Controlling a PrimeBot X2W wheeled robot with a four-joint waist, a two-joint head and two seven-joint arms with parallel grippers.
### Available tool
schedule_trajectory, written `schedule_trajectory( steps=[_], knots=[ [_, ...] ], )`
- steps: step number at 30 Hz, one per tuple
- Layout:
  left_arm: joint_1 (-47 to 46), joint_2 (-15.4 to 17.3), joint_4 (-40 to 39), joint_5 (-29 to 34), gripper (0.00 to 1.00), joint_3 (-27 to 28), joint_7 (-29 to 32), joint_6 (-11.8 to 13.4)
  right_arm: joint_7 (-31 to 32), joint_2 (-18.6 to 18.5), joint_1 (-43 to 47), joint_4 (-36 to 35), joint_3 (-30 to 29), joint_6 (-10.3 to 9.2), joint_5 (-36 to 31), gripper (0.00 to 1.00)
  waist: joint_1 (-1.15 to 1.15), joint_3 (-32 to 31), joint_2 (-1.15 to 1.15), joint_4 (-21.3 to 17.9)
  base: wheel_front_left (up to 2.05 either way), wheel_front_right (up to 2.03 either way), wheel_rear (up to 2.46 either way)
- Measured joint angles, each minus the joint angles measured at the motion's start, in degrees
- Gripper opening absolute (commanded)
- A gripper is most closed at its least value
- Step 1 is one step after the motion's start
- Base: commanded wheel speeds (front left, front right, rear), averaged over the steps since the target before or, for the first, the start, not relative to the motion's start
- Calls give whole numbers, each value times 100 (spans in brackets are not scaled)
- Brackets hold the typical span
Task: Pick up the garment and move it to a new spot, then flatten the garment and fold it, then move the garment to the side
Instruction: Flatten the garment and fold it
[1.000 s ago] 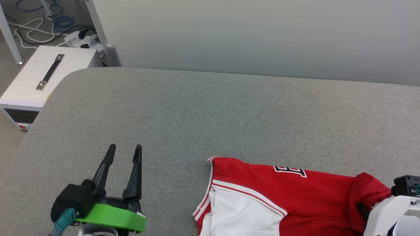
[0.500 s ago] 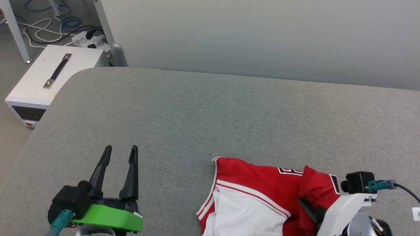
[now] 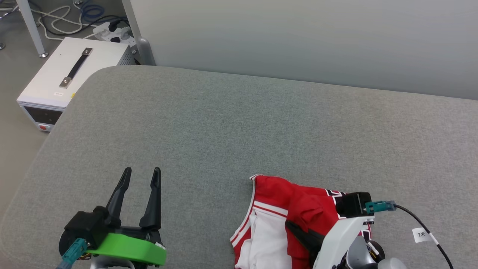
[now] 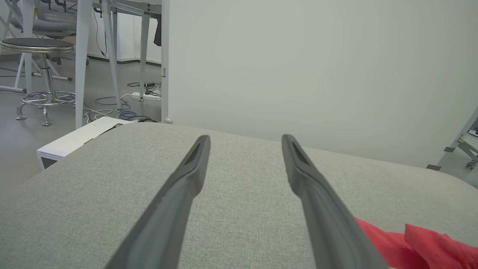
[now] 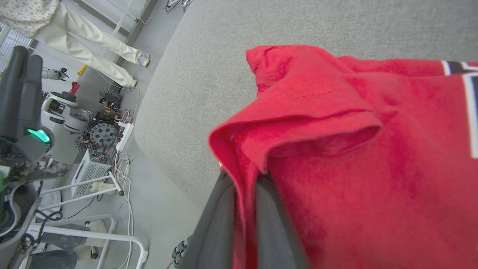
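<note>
Right claw (image 3: 293, 227) pinches raised red fold of garment (image 3: 276, 194), lower right of frame; grip at edge likely for folding cloth's right end leftward over itself. Left claw (image 3: 142, 171) spread, empty, lower left, clear of cloth.

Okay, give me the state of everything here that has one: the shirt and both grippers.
garment: partly folded on the grey pad, a red fold doubled over itself.
left gripper: open, empty, apart from the garment.
right gripper: shut on the garment's red fabric.
</note>
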Motion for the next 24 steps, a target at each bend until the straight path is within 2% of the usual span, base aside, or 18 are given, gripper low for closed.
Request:
schedule_trajectory(
  steps=[6,12,14,15,16,24],
  knots=[
    [-10,7,25,-7,100,-13,0,0,-679,4,-376,581,341,0,198,0,0,50,0,36,0,0,0],
    [-20,23,46,-7,100,-47,0,0,-1070,0,-693,1226,553,0,252,0,0,61,0,53,0,0,0],
    [-28,25,42,-5,100,-54,0,0,-1179,1,-784,1415,635,0,256,49,0,79,0,53,0,0,0],
    [-43,25,42,-7,100,-53,0,0,-1232,0,-835,1499,673,0,259,96,0,90,0,52,0,0,0],
    [-59,25,41,-5,100,-52,0,0,-1268,0,-872,1556,713,0,289,100,0,96,0,51,0,0,0],
    [-99,20,66,-5,100,-75,0,0,-1391,2,-1010,1441,1389,0,1151,100,0,47,0,42,0,0,0]
  ],
)
